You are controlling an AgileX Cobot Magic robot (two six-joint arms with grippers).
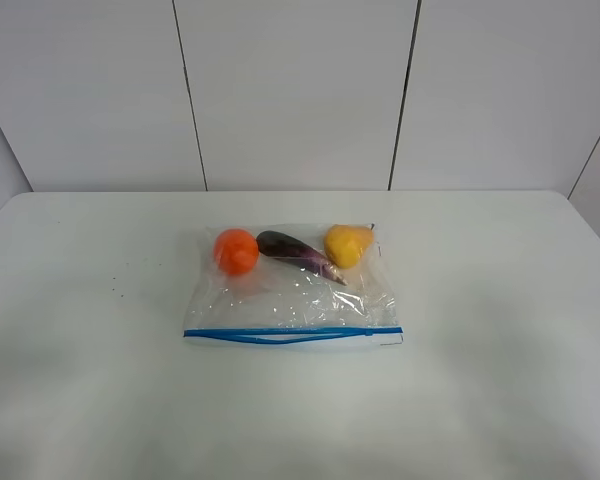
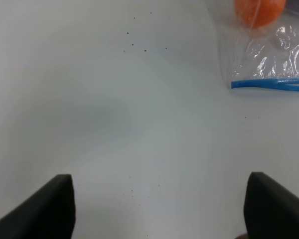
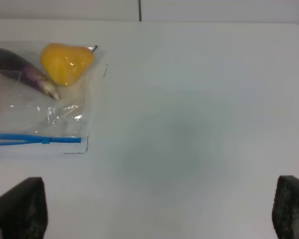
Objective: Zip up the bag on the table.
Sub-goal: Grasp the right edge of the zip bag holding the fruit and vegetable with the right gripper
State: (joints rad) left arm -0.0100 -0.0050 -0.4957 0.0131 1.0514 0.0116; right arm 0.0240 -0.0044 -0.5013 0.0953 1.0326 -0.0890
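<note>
Clear crinkly plastic zip bag (image 1: 292,290) lies mid white tabletop (image 1: 80,300), blue zip strip (image 1: 292,333) on near edge, seemingly gaping. Left gripper (image 2: 162,209), right gripper (image 3: 157,214) spread wide, empty, off bag. Best: pin one strip end, pinch-slide along.

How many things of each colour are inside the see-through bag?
Orange fruit: 1
Purple eggplant: 1
Yellow pear: 1
Total: 3
</note>
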